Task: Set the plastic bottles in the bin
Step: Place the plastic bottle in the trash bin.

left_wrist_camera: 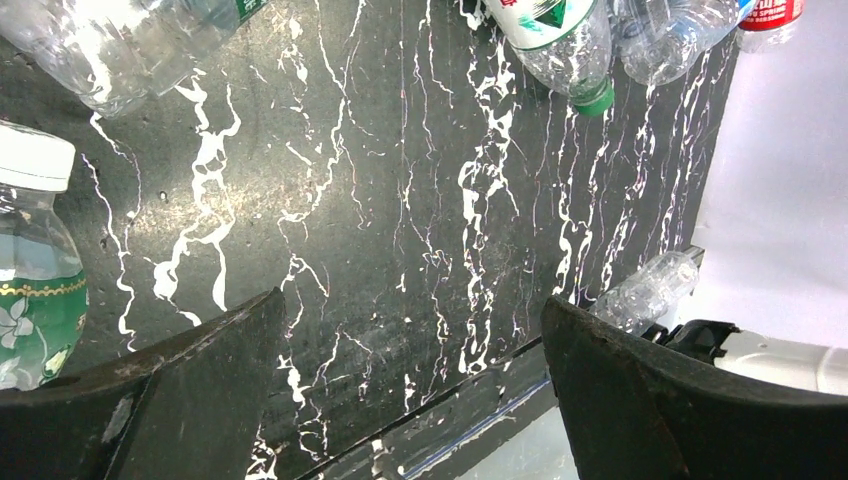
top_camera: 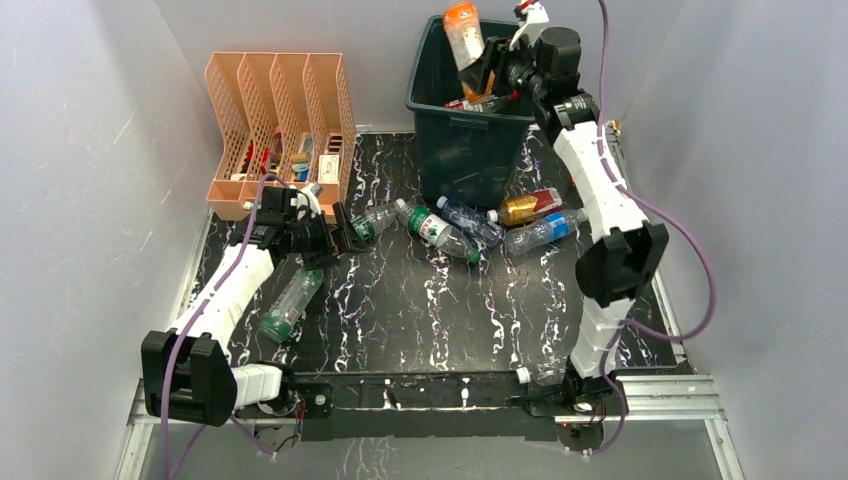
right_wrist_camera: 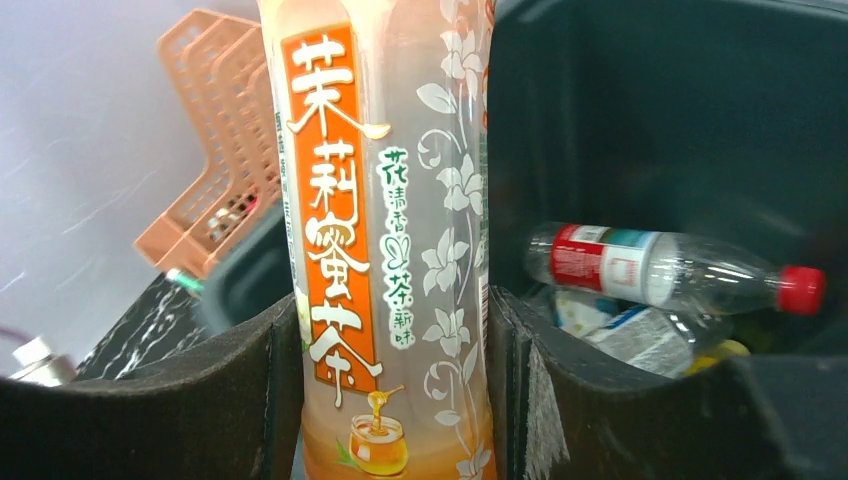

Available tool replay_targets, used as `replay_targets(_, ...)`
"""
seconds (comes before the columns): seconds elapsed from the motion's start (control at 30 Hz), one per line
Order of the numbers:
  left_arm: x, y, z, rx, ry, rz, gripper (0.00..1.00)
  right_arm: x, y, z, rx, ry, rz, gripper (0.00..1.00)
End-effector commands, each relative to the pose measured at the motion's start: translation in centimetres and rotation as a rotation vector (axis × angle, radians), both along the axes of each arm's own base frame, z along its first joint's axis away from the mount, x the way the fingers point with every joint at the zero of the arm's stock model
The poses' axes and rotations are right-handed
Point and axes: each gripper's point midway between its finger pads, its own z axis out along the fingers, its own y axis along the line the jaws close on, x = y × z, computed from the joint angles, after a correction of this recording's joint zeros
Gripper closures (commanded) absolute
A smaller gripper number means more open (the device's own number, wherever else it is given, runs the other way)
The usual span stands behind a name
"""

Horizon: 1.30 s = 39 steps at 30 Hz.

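Right pincer [top_camera: 492,62] closed across the labelled mid-body of a jasmine honey tea bottle [top_camera: 463,32], over the bin [top_camera: 455,140] at the far edge of the bench [top_camera: 420,310]. Judged light, thin-walled, slippery. Left pincer [left_wrist_camera: 410,390] wide open, empty.

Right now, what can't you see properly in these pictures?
- Top view: the bin floor is hidden by its own walls.
- Right wrist view: the orange tea bottle has both ends cut off by the frame.
- Top view: the file organizer contents are too small to name.
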Motion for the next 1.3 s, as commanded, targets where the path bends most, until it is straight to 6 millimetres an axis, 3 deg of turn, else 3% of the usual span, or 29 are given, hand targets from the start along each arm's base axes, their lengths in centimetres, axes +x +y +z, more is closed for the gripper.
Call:
replay_targets(0.0, -0.4, -0.4, 0.0, -0.032, 0.017, -0.006, 0.02, 2.3, -2.0, 5.2, 0.126, -0.106, 0.015, 0.47)
replay_targets(0.1, -0.5, -0.4, -0.1, -0.036, 0.02, -0.006, 0.02, 4.4, -3.1, 4.1, 0.129, -0.071, -0.004, 0.44)
replay_targets(0.17, -0.5, -0.4, -0.1, -0.036, 0.019, -0.005, 0.02, 5.3, -3.5, 2.7, 0.117, -0.038, -0.015, 0.35)
replay_targets(0.27, -0.5, -0.4, -0.2, -0.033, 0.023, -0.004, 0.02, 5.4, -4.0, 1.2, 0.086, -0.002, -0.046, 0.1)
replay_targets(0.33, -0.5, -0.4, -0.3, -0.032, 0.024, -0.004, 0.02, 4.9, -4.4, 1.1, 0.072, 0.002, -0.059, 0.03)
replay_targets(0.4, -0.5, -0.4, -0.3, -0.032, 0.026, -0.004, 0.02, 4.4, -4.6, 1.1, 0.06, 0.005, -0.068, 0.02)
replay_targets(0.57, -0.6, -0.3, -0.1, -0.027, 0.02, -0.003, 0.02, 1.9, -5.2, 3.4, 0.047, -0.031, -0.073, 0.02)
replay_targets(0.83, -0.7, -0.2, -0.1, -0.02, 0.021, -0.005, 0.02, -5.2, -6.6, 9.6, 0.038, -0.152, -0.075, 0.02)
replay_targets(0.87, -0.7, -0.2, -0.1, -0.021, 0.021, -0.005, 0.02, -6.0, -6.6, 9.5, 0.043, -0.142, -0.067, 0.02)
replay_targets(1.03, -1.0, -0.5, -0.4, -0.029, 0.028, -0.012, 0.02, -9.9, -4.5, 7.2, 0.055, -0.096, 0.012, 0.02)
replay_targets(1.13, -1.0, -1.0, -0.9, -0.051, 0.037, -0.02, 0.02, -12.1, -2.2, 4.3, 0.022, -0.043, 0.064, 0.02)
replay_targets(1.27, -0.7, -2.7, -2.2, -0.076, 0.057, -0.045, 0.02, -14.5, 1.1, -1.1, -0.018, 0.062, 0.131, 0.02)
